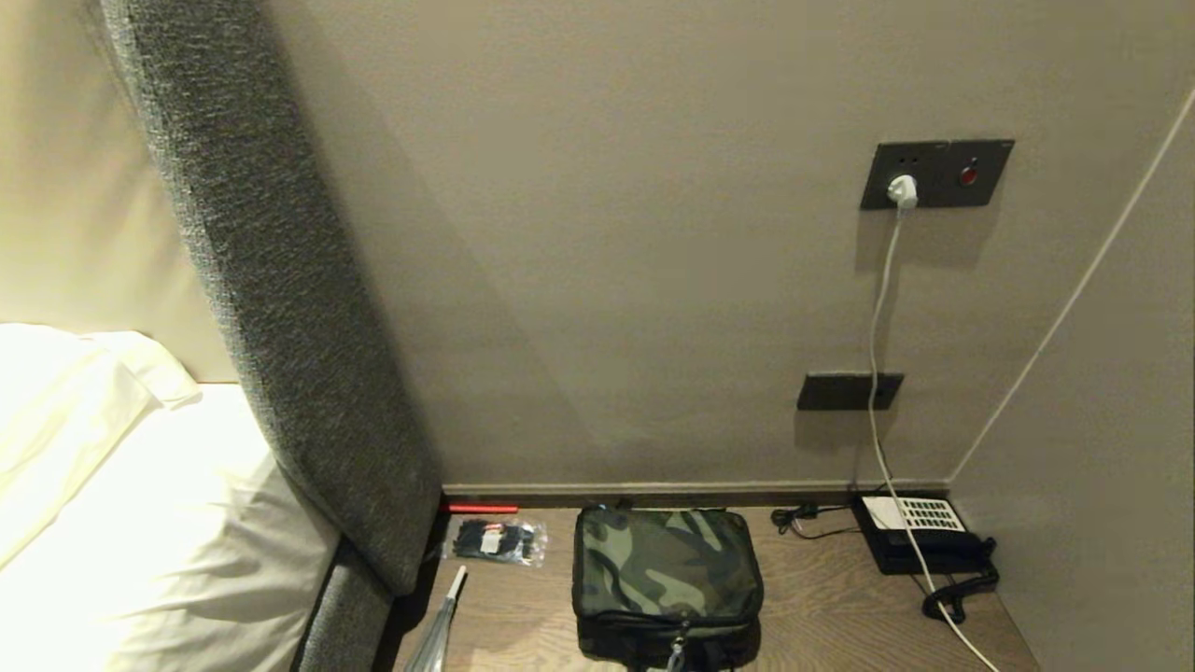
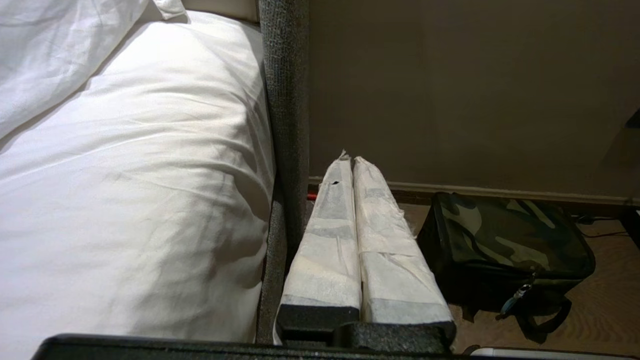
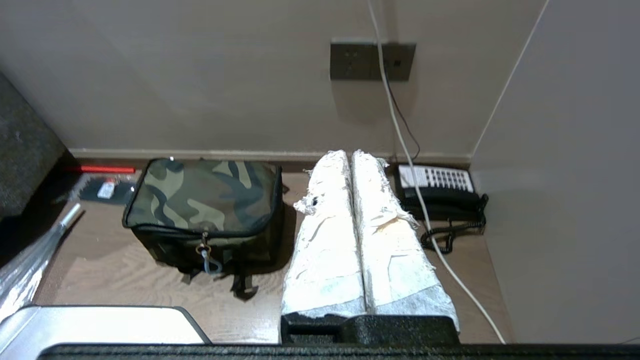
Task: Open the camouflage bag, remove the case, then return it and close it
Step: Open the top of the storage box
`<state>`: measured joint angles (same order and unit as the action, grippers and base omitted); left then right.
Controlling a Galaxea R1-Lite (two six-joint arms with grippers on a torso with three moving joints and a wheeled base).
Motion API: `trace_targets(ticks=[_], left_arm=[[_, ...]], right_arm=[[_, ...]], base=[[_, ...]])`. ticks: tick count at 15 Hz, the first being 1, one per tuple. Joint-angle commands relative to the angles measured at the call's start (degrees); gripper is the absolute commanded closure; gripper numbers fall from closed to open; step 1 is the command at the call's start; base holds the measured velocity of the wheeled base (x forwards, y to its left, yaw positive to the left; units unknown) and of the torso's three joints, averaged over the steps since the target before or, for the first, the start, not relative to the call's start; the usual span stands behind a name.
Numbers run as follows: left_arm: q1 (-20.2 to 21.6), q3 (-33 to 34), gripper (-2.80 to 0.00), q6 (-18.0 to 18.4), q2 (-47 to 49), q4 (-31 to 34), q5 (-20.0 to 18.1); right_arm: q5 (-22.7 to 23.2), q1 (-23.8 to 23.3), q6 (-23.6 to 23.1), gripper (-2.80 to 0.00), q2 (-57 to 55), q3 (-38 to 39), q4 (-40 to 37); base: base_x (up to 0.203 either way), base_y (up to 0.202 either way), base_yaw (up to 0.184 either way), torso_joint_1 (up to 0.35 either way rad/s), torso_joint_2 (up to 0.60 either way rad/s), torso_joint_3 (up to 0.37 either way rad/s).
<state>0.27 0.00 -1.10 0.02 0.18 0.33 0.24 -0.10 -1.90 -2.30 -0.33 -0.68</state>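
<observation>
The camouflage bag (image 1: 665, 583) sits zipped shut on the wooden bedside table (image 1: 822, 607), near the table's back, with a zip pull hanging at its front face. The left wrist view has the bag (image 2: 505, 240) to one side of my left gripper (image 2: 351, 159), which is shut with its white-wrapped fingers pressed together, short of the table. My right gripper (image 3: 350, 152) is shut too, hovering between the bag (image 3: 205, 200) and the telephone. Neither gripper touches anything. The case is in plain view. No arm shows in the head view.
A black telephone (image 1: 920, 537) with a white keypad stands at the table's back right, a white cable (image 1: 878, 373) running up to a wall socket. A clear packet of black items (image 1: 495, 539) lies left of the bag. A grey padded headboard (image 1: 280, 280) and white bed (image 1: 140, 504) flank the left.
</observation>
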Motion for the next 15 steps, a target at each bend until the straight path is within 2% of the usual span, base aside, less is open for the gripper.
trace_targets(ticks=[1, 15], left_arm=[[0.0, 0.2, 0.0, 0.0, -0.1, 0.0, 0.0], [0.0, 0.2, 0.0, 0.0, 0.0, 0.0, 0.0]], right_arm=[[0.0, 0.0, 0.0, 0.0, -0.1, 0.0, 0.0], [0.0, 0.0, 0.0, 0.0, -0.1, 0.0, 0.0]], base=[[0.0, 0.0, 0.0, 0.002, 0.01, -0.2], [0.0, 0.0, 0.0, 0.003, 0.0, -0.2]])
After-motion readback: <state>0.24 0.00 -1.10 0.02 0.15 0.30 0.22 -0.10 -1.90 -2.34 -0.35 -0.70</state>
